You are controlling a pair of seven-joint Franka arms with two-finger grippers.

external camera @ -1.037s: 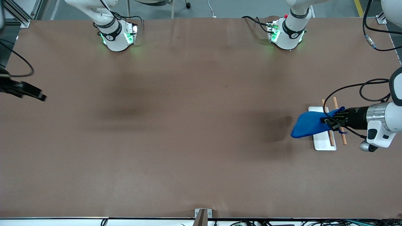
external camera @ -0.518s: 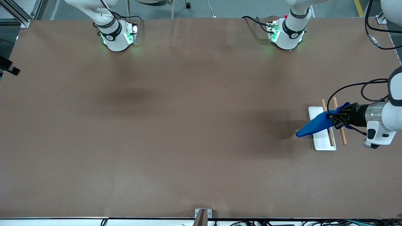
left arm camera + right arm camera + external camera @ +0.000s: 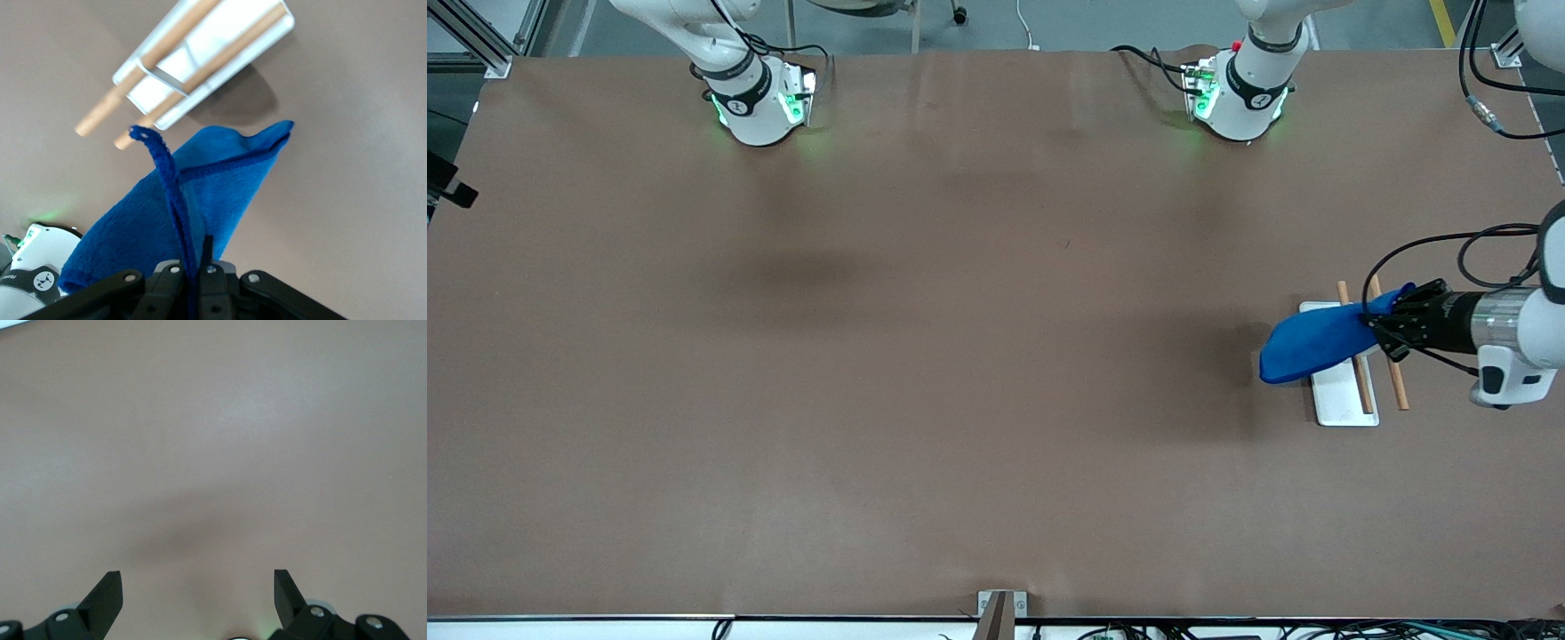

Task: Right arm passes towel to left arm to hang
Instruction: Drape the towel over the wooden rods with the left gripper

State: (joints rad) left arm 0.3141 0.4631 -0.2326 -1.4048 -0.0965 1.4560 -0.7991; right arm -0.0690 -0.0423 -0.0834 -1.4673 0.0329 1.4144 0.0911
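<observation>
My left gripper [image 3: 1380, 322] is shut on a corner of the bright blue towel [image 3: 1309, 345] and holds it in the air over the rack. The towel hangs from the jaws over the rack's white base [image 3: 1344, 402] and its two wooden bars [image 3: 1399, 388]. In the left wrist view the towel [image 3: 200, 207] runs from the left gripper [image 3: 192, 268] toward the rack [image 3: 200, 60], with its hem standing up. My right gripper [image 3: 198, 577] is open and empty over bare table; in the front view only a black part [image 3: 452, 189] shows at the edge at the right arm's end.
The brown table [image 3: 960, 356] carries only the rack, near the left arm's end. The bases of two other arms stand along the edge farthest from the front camera. A metal bracket [image 3: 1000, 609] sits at the nearest edge.
The right gripper has drawn away toward the table edge at the right arm's end. The left gripper has shifted slightly toward its own end, and the hanging towel has swung and changed shape.
</observation>
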